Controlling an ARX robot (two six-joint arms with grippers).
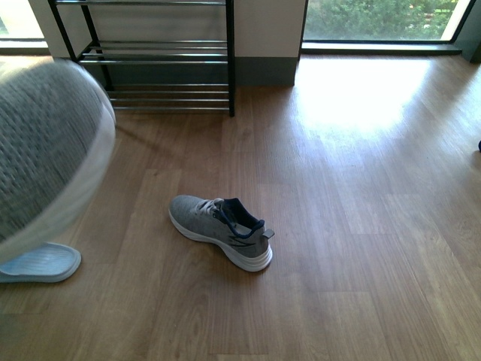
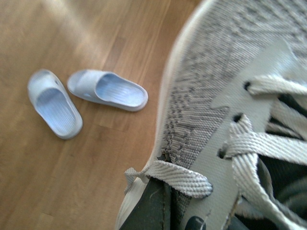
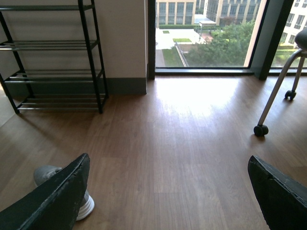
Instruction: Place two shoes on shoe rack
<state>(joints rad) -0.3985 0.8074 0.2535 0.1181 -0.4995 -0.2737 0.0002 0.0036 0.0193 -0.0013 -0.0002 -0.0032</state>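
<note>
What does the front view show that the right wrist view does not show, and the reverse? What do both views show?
Only the front view: a second grey knit sneaker, held up and blurred close to the camera, and a pale blue slide sandal.

Only the right wrist view: the open right gripper, a wheeled metal chair leg, and buildings outside the window.

Both: the black-framed shoe rack with chrome rods, the wooden floor, and the grey knit lace-up sneaker with white sole lying on it.

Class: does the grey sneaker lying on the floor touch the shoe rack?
Apart. The front view shows a broad strip of bare floor between the sneaker and the shoe rack.
</note>
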